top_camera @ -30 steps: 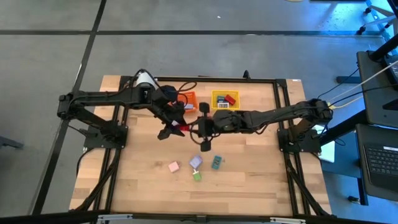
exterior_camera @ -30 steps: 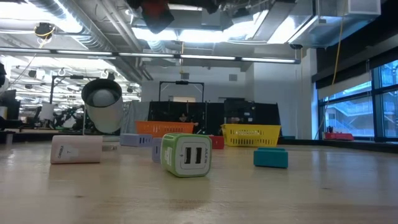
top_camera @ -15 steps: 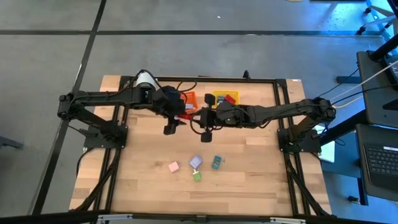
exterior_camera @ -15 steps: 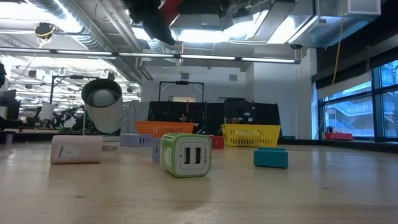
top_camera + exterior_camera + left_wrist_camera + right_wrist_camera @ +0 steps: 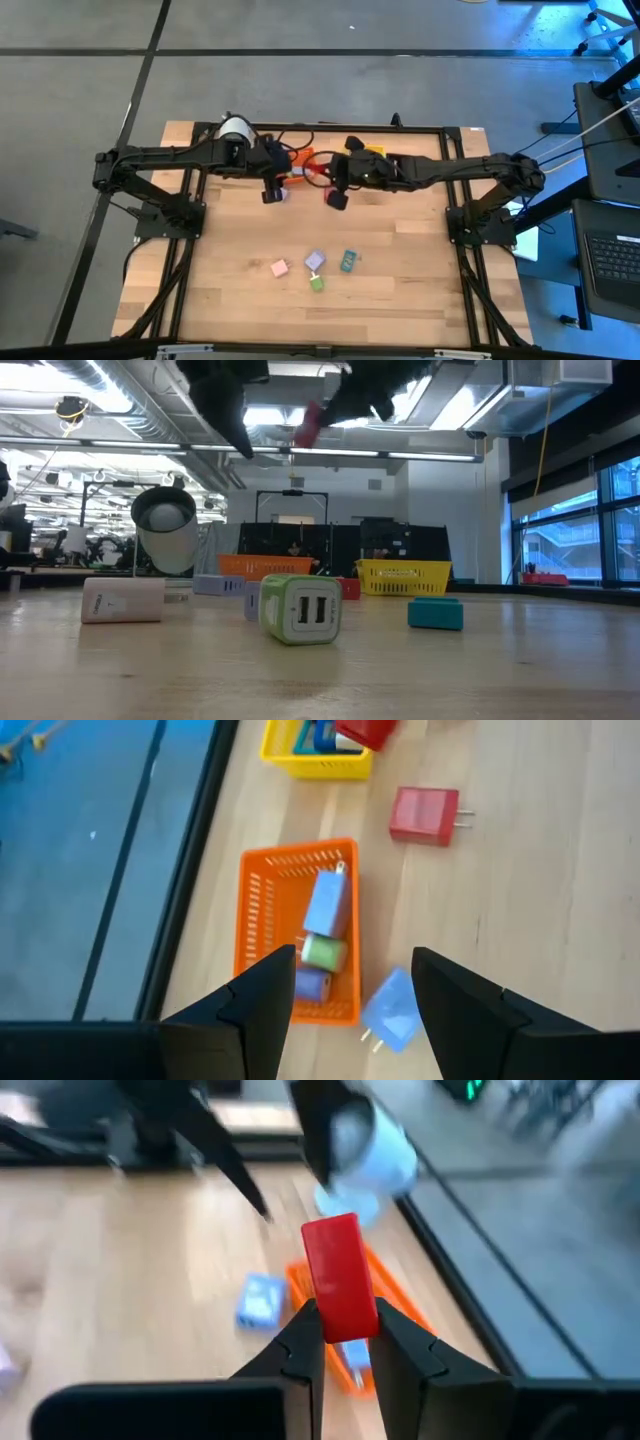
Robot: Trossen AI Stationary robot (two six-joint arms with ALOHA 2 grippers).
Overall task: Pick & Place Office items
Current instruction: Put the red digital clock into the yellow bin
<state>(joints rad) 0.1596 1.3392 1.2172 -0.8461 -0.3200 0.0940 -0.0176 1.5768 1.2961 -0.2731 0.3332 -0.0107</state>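
While my right gripper (image 5: 345, 1342) stays clamped on the red block (image 5: 338, 1288), it feels light, rigid, slick; my left gripper (image 5: 352, 988) hangs open above the orange bin (image 5: 262, 910).

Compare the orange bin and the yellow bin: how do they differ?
The orange bin is orange; the yellow bin is yellow. The orange bin holds blue, green and lilac blocks; the yellow bin holds red and blue ones. The orange bin sits nearer the left arm's side. Both are mesh bins on the wooden table.
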